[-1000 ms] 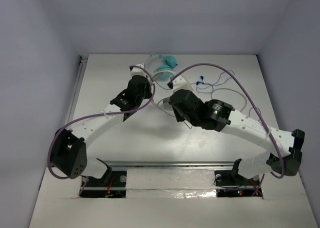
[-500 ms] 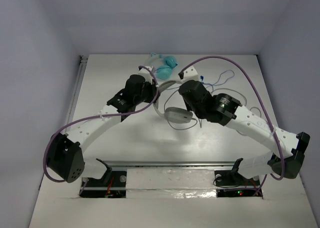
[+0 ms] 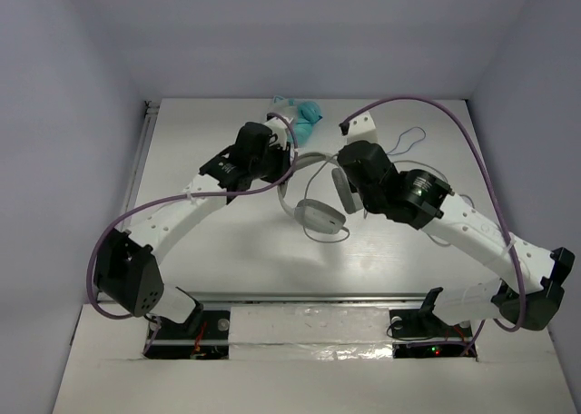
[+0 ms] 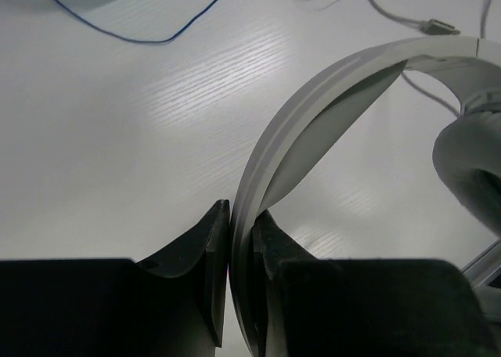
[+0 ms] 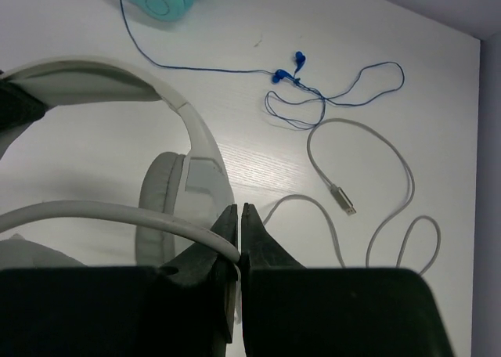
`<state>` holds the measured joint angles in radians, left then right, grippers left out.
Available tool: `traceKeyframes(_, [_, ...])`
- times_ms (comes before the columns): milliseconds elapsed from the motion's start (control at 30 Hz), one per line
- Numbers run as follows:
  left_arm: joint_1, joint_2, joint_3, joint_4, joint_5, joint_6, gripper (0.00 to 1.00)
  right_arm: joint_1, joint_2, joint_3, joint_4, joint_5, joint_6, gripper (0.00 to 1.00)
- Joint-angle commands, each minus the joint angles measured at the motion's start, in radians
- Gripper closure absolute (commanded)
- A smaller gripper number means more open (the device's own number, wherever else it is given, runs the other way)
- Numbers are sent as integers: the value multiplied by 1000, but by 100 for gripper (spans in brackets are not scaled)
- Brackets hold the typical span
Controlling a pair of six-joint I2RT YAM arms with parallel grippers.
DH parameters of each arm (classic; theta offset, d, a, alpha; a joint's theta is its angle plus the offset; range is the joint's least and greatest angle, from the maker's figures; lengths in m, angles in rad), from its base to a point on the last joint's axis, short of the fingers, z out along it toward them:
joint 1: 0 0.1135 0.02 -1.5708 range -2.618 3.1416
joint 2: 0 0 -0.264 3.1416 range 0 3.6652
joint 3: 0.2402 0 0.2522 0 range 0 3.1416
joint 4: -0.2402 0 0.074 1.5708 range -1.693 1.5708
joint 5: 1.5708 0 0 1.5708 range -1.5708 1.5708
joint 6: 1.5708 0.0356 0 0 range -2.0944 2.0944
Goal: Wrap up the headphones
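The white headphones (image 3: 320, 216) hang between my two grippers over the middle of the table. The left gripper (image 3: 280, 162) is shut on the wide white headband (image 4: 329, 83); the jaws (image 4: 241, 216) pinch its edge. One grey ear cup (image 4: 470, 169) shows on the right of the left wrist view. The right gripper (image 3: 345, 166) is shut on the thin pale cable (image 5: 117, 214), which runs left from the fingertips (image 5: 239, 212). The headband (image 5: 117, 69) and an ear cup (image 5: 160, 208) lie just beyond them. The free cable end with its plug (image 5: 344, 200) lies looped on the table.
The teal cat-ear headphones (image 3: 304, 116) lie at the back of the table, also in the right wrist view (image 5: 160, 1). The blue-wired earbuds (image 5: 293, 77) lie to their right, with wire loops (image 3: 404, 142). Grey walls enclose the table.
Both grippers moved toward the right of the table. The right gripper swung back and right with the cable. The ear cups came out from under the right arm.
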<state>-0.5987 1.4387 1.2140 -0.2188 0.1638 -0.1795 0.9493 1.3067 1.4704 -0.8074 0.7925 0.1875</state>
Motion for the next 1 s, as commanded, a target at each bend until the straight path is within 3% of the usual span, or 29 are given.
traceKeyframes(0, [-3,0,58,-14,-29,-12,100,-9,-32,42,31,14,-2,99])
traceKeyframes(67, [-3,5,64,-25,-41,-17,100,-9,-32,56,5,2,16,99])
traceKeyframes(500, [-3,-63,39,38,348,38,100,-89,-18,-65,109,24,-6,95])
traceKeyframes(767, [-3,-115,76,76,447,-3,100,-89,-75,-139,132,-18,50,93])
traceKeyframes(967, [7,-121,102,91,471,-20,100,-89,-159,-197,171,-145,87,88])
